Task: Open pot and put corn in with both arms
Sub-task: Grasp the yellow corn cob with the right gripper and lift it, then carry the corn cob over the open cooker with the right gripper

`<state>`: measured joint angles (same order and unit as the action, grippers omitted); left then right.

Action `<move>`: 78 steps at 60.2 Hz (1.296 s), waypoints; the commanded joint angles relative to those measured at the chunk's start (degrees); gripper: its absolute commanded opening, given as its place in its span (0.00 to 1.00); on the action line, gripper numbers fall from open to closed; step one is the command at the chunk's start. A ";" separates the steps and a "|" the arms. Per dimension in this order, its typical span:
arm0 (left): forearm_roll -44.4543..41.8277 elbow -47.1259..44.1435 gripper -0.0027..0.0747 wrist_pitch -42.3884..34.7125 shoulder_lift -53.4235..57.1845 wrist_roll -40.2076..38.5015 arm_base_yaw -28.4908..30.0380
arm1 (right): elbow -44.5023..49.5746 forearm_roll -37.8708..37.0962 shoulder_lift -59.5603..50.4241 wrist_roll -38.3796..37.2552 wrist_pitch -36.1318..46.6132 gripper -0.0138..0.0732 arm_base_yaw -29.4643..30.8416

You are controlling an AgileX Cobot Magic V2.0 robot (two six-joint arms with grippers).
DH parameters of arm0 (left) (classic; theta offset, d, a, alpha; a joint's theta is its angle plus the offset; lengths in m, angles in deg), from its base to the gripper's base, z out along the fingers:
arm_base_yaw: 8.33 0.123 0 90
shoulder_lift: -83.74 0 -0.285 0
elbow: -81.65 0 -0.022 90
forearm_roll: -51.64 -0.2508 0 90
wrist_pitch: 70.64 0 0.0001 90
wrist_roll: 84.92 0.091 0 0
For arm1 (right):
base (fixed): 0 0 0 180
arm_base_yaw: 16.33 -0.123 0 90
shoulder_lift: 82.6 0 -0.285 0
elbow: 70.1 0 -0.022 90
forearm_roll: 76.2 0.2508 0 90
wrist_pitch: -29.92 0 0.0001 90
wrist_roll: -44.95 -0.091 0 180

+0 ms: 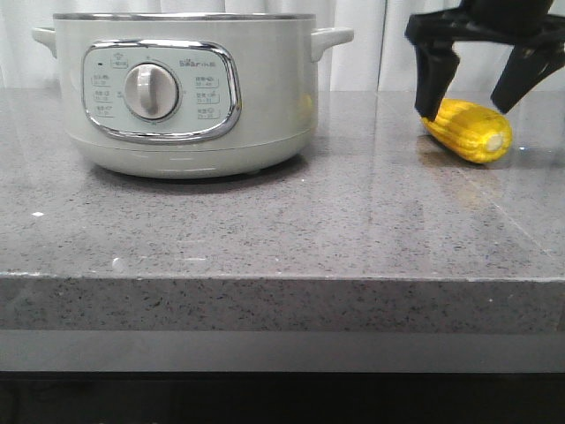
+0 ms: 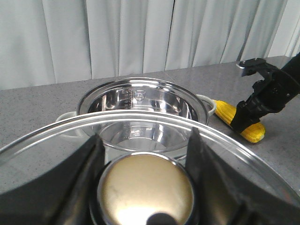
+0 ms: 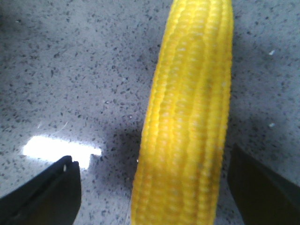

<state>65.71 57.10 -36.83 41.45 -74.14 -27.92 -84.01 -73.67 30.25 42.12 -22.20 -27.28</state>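
Judging from what lies under our two grippers, we are about halfway: the opening is done and the corn is still to be moved. We start with the pot (image 1: 185, 97), which stands on the grey stone counter (image 1: 282, 238), well off to the side of our right gripper (image 1: 481, 93) and just beyond and below our left gripper (image 2: 145, 154); its steel rim is bare and the left wrist view looks at a slant into the shiny bowl, in which we see no corn. Next comes the glass lid (image 2: 225, 150), lifted clear of the pot; our left fingers (image 2: 79, 173) sit on either side of its brass knob (image 2: 145, 187), pressed close enough that we take them to be clamped on it. Smallest is the corn (image 1: 470, 130), lying on its side on the counter directly beneath our right gripper, whose fingers (image 3: 51, 192) are spread wide, one to each side of the cob and not touching it. What remains, as we read it, is to close on the cob, carry it across and drop it into the open pot.
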 commanded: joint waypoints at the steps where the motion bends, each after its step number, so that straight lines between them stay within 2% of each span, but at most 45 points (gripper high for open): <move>1: 1.06 2.15 0.28 -8.04 0.18 -0.50 0.02 | -2.39 -0.71 -1.43 0.13 1.52 0.90 0.32; 19: 1.06 2.15 0.28 -8.04 0.18 -0.50 0.02 | -2.39 -0.92 0.41 0.13 0.62 0.87 0.36; 26: 1.06 2.15 0.28 -8.04 0.18 -0.50 0.02 | -2.39 -1.64 0.41 0.13 -0.09 0.75 0.36; 35: 1.06 2.15 0.28 -8.04 0.18 -0.50 0.02 | -2.39 -2.15 0.41 0.13 -0.83 0.52 0.36; 40: 1.06 2.15 0.28 -8.04 0.18 -0.50 0.02 | -2.39 -2.53 0.41 0.13 -1.16 0.46 0.36; 59: 1.06 2.15 0.28 -8.38 0.18 -0.50 0.02 | -3.37 -2.96 -0.31 0.34 -1.78 0.45 0.36; 78: 1.06 2.15 0.28 -8.48 0.18 -0.50 0.02 | -10.49 -2.91 -7.56 1.87 -3.98 0.45 -0.15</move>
<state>65.71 57.10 -36.83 41.45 -74.19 -27.92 -90.58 -75.74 28.39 42.89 -27.38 -27.28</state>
